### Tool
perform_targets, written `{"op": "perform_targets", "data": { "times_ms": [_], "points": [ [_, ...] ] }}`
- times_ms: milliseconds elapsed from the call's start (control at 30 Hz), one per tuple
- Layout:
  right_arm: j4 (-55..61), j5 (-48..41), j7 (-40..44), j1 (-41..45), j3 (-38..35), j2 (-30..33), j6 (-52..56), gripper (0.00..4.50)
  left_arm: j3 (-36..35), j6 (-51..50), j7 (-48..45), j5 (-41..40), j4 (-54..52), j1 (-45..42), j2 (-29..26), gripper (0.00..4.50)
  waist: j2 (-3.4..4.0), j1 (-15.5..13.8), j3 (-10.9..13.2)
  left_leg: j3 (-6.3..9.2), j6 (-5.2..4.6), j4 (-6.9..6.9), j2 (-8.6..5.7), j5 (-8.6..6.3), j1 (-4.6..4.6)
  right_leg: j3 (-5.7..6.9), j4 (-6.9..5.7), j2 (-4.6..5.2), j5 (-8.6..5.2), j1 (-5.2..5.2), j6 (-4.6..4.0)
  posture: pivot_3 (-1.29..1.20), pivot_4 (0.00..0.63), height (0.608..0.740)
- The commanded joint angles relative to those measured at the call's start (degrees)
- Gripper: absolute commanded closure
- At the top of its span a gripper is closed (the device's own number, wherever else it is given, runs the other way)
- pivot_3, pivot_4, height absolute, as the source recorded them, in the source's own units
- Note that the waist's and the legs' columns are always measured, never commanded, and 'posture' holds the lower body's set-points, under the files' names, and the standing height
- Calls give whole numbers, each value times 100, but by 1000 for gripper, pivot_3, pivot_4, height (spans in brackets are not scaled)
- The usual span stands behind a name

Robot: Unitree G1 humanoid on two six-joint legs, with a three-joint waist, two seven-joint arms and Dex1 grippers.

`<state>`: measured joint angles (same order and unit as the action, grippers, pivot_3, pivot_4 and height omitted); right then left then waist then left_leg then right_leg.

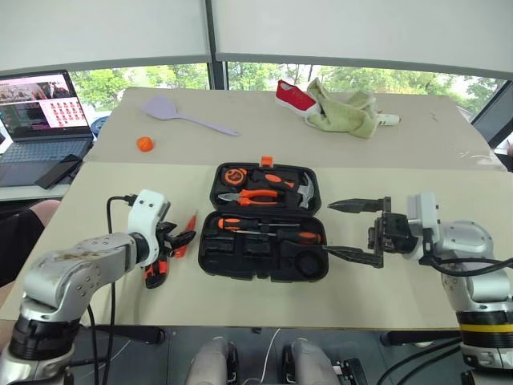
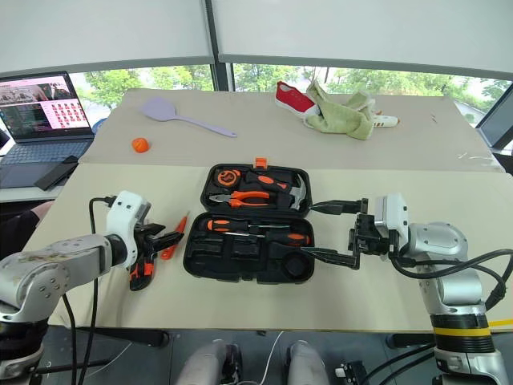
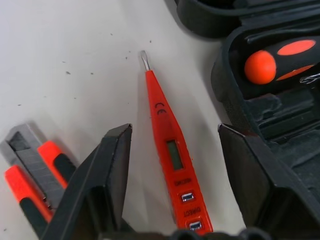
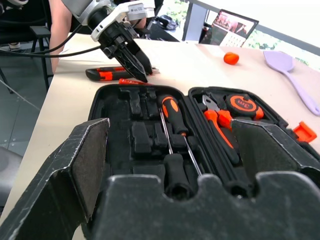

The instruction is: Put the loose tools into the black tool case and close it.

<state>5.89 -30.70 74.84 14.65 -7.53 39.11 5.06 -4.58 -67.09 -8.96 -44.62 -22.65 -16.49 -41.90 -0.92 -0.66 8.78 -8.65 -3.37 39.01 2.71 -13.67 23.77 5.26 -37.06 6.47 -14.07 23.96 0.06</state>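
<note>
Tool case (image 1: 264, 233) open mid-table, 2 screwdrivers (image 1: 268, 228) in | tester (image 3: 172, 155) flat beside it, between spread left gripper (image 3: 172, 150) fingers, unheld | knife (image 3: 35, 175) nearby | right gripper (image 1: 357, 230) released, empty

Bright daylight comes in through the windows (image 1: 264, 76) behind the table (image 1: 385, 289), under lowered blinds (image 1: 353, 32). Shadows are soft and short. In the right wrist view the nearest fingers (image 4: 75, 165) look slightly blurred, perhaps out of focus.
</note>
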Motion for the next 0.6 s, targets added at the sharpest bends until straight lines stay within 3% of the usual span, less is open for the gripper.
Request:
{"op": "perform_targets", "data": {
  "times_ms": [33,367,533,567,600],
  "points": [
    [300,-203,-46,-44,-151,85,62,0,232,-202,99,347,82,-232,130,1608,-1,3,1,0,0,1,0,0,0,0,0,0,0,0,0,0,150,740],
    [472,-228,-189,-196,-141,75,142,0,545,-398,-32,894,422,-81,469,1608,-2,-3,1,1,-3,-2,-1,-1,-47,0,4,4,-1,-47,1,0,150,740],
    [482,-225,-221,-201,-135,88,133,0,135,30,-18,1196,310,106,624,3412,0,2,0,5,18,-10,3,-25,-82,-4,11,7,-2,-79,1,0,150,740],
    [470,-226,-213,-206,-142,99,129,0,-18,211,-55,1234,251,103,644,3706,0,0,0,5,18,-10,4,-24,-81,-4,11,7,-2,-78,0,0,150,740],
    [464,-222,-214,-209,-143,104,126,0,-166,331,-107,1221,195,102,674,3706,-1,0,1,5,18,-10,4,-23,-80,-3,11,7,-2,-78,0,0,150,740]
  ]
}}
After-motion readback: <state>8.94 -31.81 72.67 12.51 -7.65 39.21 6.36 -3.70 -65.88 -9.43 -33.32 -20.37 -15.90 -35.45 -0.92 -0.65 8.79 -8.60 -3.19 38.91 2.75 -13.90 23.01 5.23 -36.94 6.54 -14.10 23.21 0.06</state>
